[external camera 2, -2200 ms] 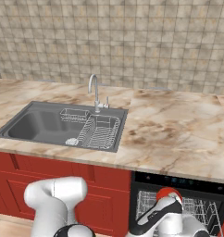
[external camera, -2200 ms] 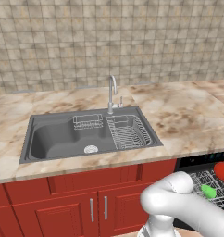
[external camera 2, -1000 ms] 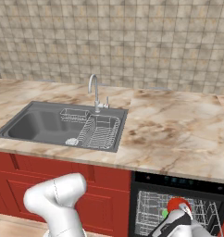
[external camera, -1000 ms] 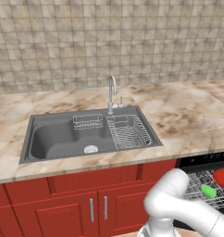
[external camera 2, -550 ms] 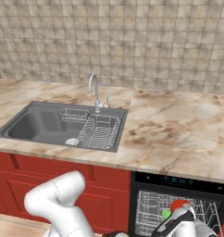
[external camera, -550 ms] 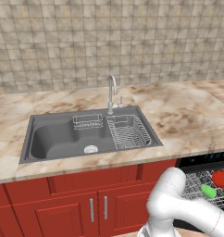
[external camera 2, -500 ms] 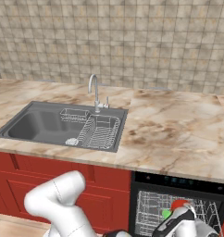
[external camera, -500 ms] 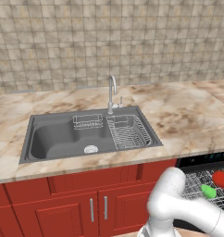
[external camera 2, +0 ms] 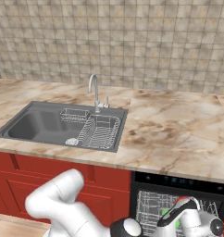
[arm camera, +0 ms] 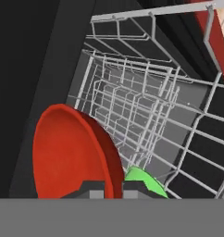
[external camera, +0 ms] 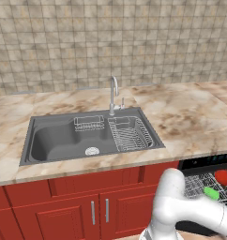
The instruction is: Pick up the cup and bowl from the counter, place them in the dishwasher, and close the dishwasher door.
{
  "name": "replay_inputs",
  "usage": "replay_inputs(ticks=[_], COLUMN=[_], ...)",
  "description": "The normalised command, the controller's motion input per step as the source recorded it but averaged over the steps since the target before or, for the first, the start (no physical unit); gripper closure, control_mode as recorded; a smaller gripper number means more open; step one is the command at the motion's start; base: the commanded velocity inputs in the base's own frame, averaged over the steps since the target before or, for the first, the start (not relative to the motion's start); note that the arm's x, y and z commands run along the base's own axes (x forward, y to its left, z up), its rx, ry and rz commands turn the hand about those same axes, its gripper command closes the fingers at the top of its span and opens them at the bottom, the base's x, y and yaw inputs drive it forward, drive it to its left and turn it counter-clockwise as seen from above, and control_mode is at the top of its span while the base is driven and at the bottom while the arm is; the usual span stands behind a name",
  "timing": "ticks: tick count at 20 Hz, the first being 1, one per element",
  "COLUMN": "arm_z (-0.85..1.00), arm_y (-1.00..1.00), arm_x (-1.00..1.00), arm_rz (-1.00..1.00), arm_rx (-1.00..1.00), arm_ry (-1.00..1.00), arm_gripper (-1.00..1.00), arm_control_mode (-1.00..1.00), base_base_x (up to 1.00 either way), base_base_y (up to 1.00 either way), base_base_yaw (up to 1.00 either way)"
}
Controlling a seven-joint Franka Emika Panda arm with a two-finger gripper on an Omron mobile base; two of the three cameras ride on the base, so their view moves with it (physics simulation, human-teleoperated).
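Gripping: the gripper [arm camera: 108, 189] was clamped tight on the rim of the bowl [arm camera: 70, 155], one fingertip either side of the red edge, right at the camera.
Bowl: it stood on edge inside the dishwasher [arm camera: 49, 55], hollow side facing the black inner wall, not yet let go.
Cup: the cup [arm camera: 144, 183] sat just beside the bowl, a green sliver tucked behind its rim; whether the two touched could not be told.
Rack: the white rack [arm camera: 146, 115] ran on beyond the bowl, wires close together, plenty for a rim to snag on.
Risk one: opening the jaws with the bowl that steep looked chancy, since it could roll or tip off the wires toward the cup.
Risk two: pulling the hand straight back might have dragged the bowl along, or caught a finger on a rack wire.
Door: the dishwasher door was not shut; the rack showed under the dark control strip [external camera 2: 178, 179], so the arm [external camera 2: 63, 203] had to clear first.
Beyond: the counter [external camera 2: 174, 134] above the dishwasher carried neither cup nor bowl; the sink [external camera 2: 58, 125] lay farther off to the side.
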Motion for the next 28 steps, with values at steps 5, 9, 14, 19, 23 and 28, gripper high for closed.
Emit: replay_inputs(ticks=[5, 9, 14, 19, 23, 28], arm_z=[-0.55, -0.77, -0.85, -0.82, -0.72, -0.63], arm_y=[-0.12, -0.11, -0.10, -0.08, 0.00, 0.00], arm_x=[0.16, 0.05, 0.00, 0.00, 0.00, 0.00], arm_rz=[0.00, 0.01, 0.04, 0.05, 0.08, 0.09], arm_rx=[0.00, 0.00, 0.00, 0.00, 0.00, 0.00], arm_ry=[0.01, 0.02, 0.00, 0.00, 0.00, 0.00], arm_gripper=[1.00, 1.00, 1.00, 1.00, 1.00, -1.00], arm_control_mode=[-1.00, -1.00, -1.00, -1.00, -1.00, -1.00], base_base_x=[0.00, 0.00, 0.00, 0.00, 0.00, 0.00], base_base_y=[0.00, 0.00, 0.00, 0.00, 0.00, 0.00], base_base_yaw=[0.00, 0.00, 0.00, 0.00, 0.00, 0.00])
